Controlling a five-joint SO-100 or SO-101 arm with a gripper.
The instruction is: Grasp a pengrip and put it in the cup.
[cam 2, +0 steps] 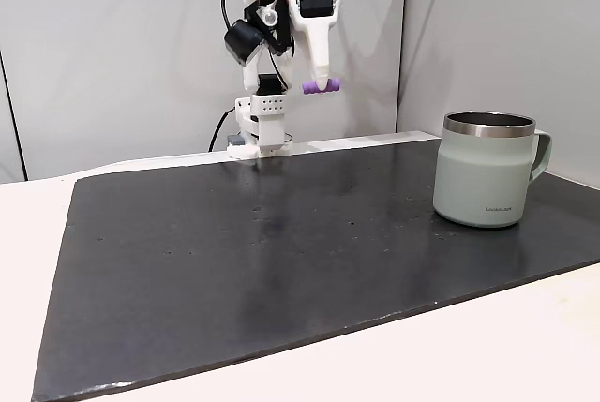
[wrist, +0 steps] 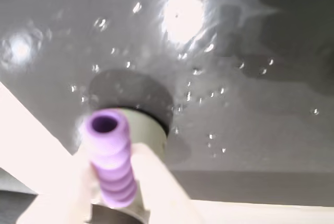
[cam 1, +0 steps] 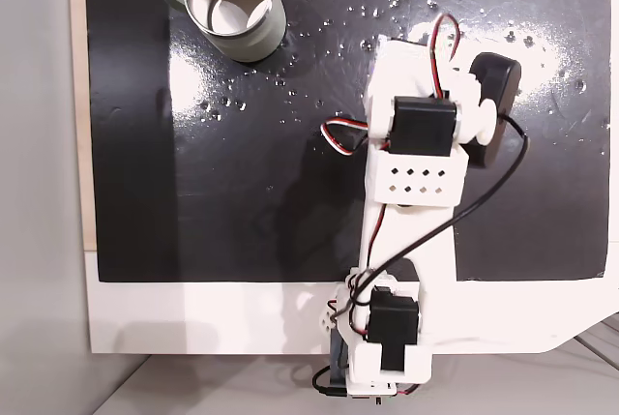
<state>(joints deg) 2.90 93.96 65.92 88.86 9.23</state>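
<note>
In a fixed view from the side, my gripper hangs high above the far edge of the mat, shut on the purple ribbed pengrip, which lies crosswise between the fingertips. The pale green cup stands upright at the right of that view, well apart from the gripper, with its handle to the right. From above, the cup sits at the mat's top left, its steel inside open, with the arm to its lower right. The wrist view shows the pengrip clamped between two white fingers, with the cup's wall behind it.
A glossy black mat covers most of the white table. The arm's base stands at the table's lower edge in the view from above. The mat between the arm and the cup is bare. Grey walls stand behind the table.
</note>
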